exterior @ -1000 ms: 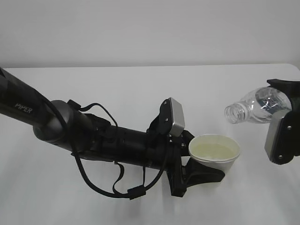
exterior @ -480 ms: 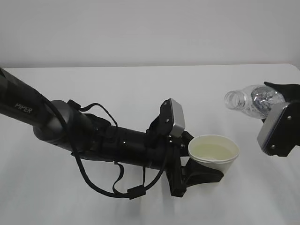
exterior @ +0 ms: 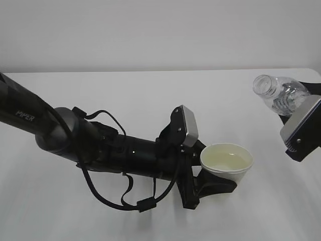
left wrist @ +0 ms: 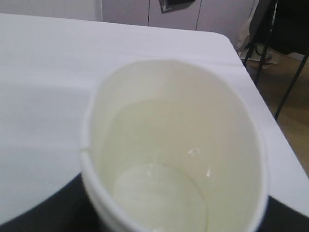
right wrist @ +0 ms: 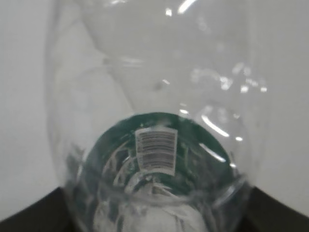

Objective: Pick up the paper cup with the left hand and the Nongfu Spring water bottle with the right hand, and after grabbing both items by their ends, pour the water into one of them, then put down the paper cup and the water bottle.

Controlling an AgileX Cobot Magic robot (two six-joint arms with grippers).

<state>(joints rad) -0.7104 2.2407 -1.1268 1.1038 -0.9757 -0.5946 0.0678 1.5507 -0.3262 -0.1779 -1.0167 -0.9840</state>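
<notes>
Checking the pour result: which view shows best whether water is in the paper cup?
The left wrist view: it looks straight into the paper cup, showing clear water over its base. The exterior view shows the cup at a slant, with only a pale sheen inside. The right wrist view shows only the bottle.

White "PIPER" lettering stands on the left arm (exterior: 25,116). The bottle (right wrist: 154,145) has a green label with a white barcode patch; its print is too small to read.

Bright, even light; soft shadows; wrist views blurred close up.
</notes>
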